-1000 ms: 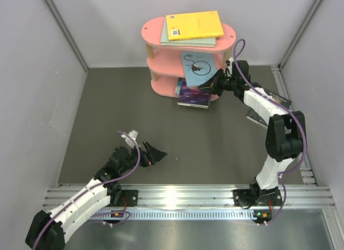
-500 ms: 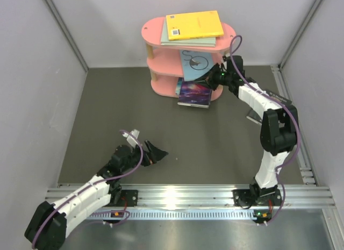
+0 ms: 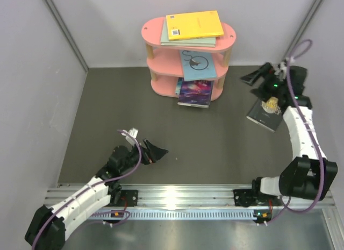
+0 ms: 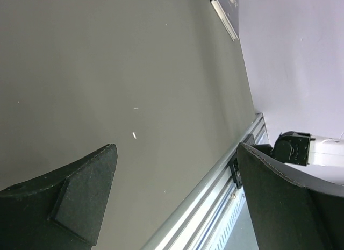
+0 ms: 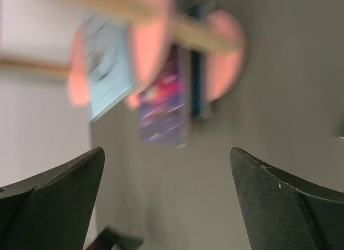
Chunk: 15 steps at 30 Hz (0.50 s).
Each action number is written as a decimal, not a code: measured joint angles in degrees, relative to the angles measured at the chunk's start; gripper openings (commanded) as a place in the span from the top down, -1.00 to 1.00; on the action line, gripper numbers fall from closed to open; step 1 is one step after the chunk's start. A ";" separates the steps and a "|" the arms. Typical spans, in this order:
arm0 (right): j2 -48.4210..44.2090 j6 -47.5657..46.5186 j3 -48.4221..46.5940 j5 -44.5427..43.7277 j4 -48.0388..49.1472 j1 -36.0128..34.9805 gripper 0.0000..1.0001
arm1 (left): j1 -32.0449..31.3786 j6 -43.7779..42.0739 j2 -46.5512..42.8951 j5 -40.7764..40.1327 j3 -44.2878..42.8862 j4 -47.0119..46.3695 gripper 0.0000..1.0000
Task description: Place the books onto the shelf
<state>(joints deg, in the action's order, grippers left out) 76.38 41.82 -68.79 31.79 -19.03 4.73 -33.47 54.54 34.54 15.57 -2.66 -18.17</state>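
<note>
Lying unshelved near the gaping, empty right gripper is one black gold-emblem paperback; the other paperbacks are resting on the pink three-tier oval shelf; the left gripper is gaping too.

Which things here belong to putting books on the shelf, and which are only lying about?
Belong to the job:
shelf
yellow book
grey-green book
light blue book
purple book
black book, not yet shelved

Only surroundings:
metal rail
walls
</note>
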 measured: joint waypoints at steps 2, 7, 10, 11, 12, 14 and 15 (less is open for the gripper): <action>-0.07 -3.02 1.07 -2.19 -2.12 9.68 -1.00 | 0.00 -0.15 1.22 0.07 0.00 -1.01 -0.95; 6.97 -7.13 2.99 -9.86 -9.90 21.29 -1.00 | -0.39 -0.76 6.49 1.20 0.00 -3.15 -0.95; 10.56 -8.28 2.82 -14.49 -13.55 24.63 -1.00 | -0.76 -1.33 9.53 1.77 0.00 -3.82 -0.95; 11.54 -8.52 2.19 -15.82 -14.75 25.49 -0.99 | -0.79 -1.46 10.45 1.88 0.00 -4.15 -0.95; 12.39 -8.76 1.33 -16.92 -15.32 26.32 -0.99 | -0.81 -1.64 11.56 2.12 0.00 -4.74 -0.95; 14.62 -9.35 -1.79 -19.65 -16.22 28.39 -0.99 | -0.85 -1.86 13.90 2.54 0.00 -5.77 -0.95; 15.56 -9.55 -3.13 -20.63 -16.11 29.16 -0.99 | -0.87 -2.01 15.17 2.62 0.00 -6.36 -0.95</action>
<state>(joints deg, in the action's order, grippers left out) 91.94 32.27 -71.92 11.16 -35.14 33.89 -34.35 52.53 49.71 18.20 -2.66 -24.53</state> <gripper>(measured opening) 0.996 0.974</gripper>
